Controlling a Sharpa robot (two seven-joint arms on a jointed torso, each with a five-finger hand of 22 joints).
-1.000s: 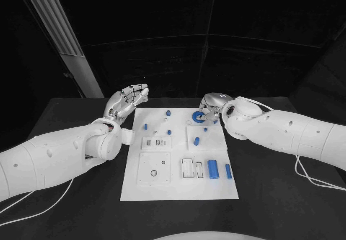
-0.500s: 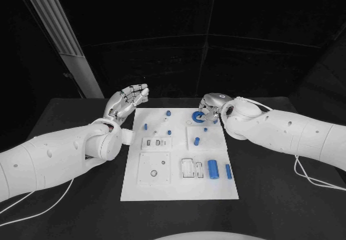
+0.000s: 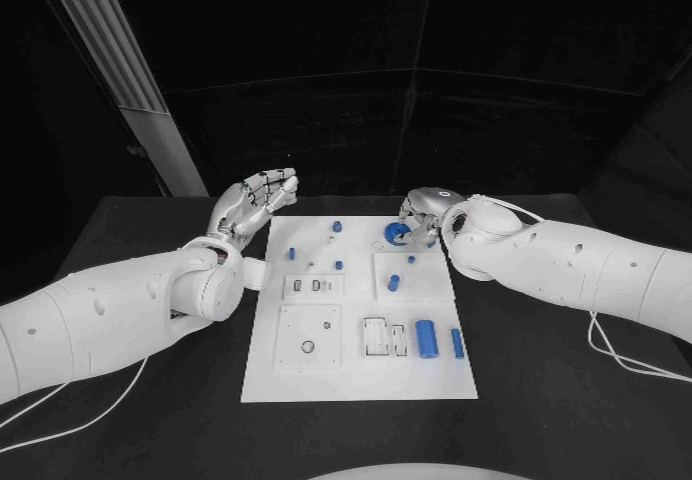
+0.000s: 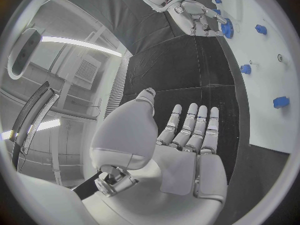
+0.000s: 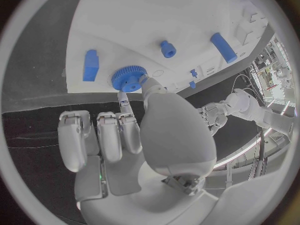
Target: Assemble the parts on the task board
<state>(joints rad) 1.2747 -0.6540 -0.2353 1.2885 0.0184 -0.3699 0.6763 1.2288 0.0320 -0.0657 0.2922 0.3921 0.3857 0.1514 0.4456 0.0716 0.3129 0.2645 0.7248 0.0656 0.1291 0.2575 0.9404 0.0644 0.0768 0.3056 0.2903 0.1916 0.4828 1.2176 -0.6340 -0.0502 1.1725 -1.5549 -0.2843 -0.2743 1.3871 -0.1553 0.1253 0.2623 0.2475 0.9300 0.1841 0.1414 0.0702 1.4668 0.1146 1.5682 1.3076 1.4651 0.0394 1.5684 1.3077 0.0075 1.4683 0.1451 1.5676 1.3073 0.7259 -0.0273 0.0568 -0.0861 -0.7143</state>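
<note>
Table, black and broad, carries the white task board right in the middle, long side running away from the robot. Left hand hangs just off the board's far left corner, palm showing, fingers straight and apart, nothing in it; the left wrist view confirms that flat, released hand over dark tabletop beside the board's edge. Right hand is at the far right corner of the board, and it pinches the blue gear between thumb and a fingertip, the other fingers curled in, as the right wrist view makes plain. That gear sits at the board's surface near its far edge; whether it rests on the board or is lifted a touch, I cannot tell. Nearer the robot, a big blue cylinder lies on the board's right side, a slimmer blue bar just beside it. Smaller blue pegs dot the far half.
</note>
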